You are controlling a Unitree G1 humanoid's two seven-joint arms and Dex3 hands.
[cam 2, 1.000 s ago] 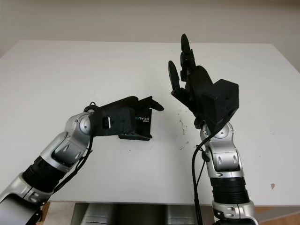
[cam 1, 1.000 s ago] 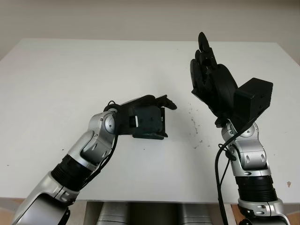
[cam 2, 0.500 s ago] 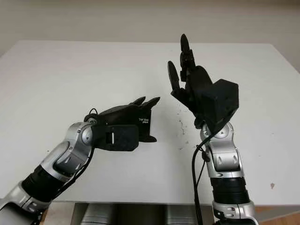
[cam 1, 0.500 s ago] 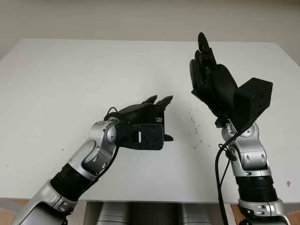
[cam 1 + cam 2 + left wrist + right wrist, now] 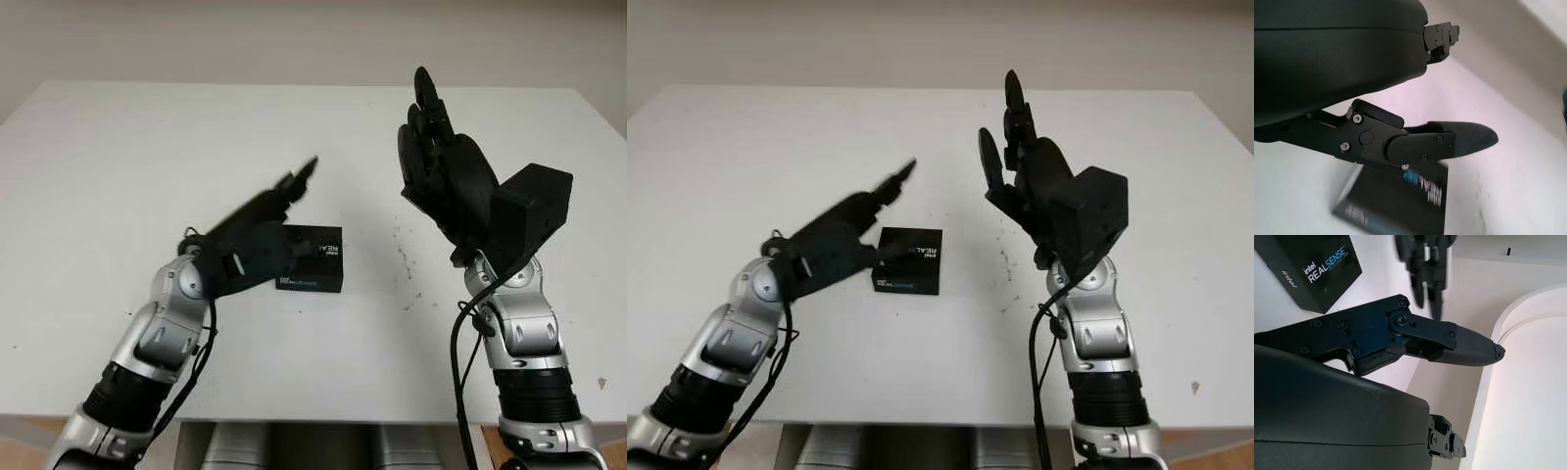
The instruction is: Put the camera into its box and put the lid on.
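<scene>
Black left hand point(image 5: 269, 220) open above box point(image 5: 312, 258)

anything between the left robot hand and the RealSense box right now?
Nothing visible. The left robot hand is open, raised just above and beside the black RealSense box, which lies closed on the white table with bare surface around it. The right robot hand is open, held up well to the other side.

1. A white table point(image 5: 118, 157) is being viewed from above; its top is spanning nearly the whole width of the scene.
2. A closed black box point(image 5: 315, 260), printed with "intel REALSENSE", is lying flat near the table's middle.
3. Small dark specks point(image 5: 407, 262) are being seen scattered just right of the box.
</scene>
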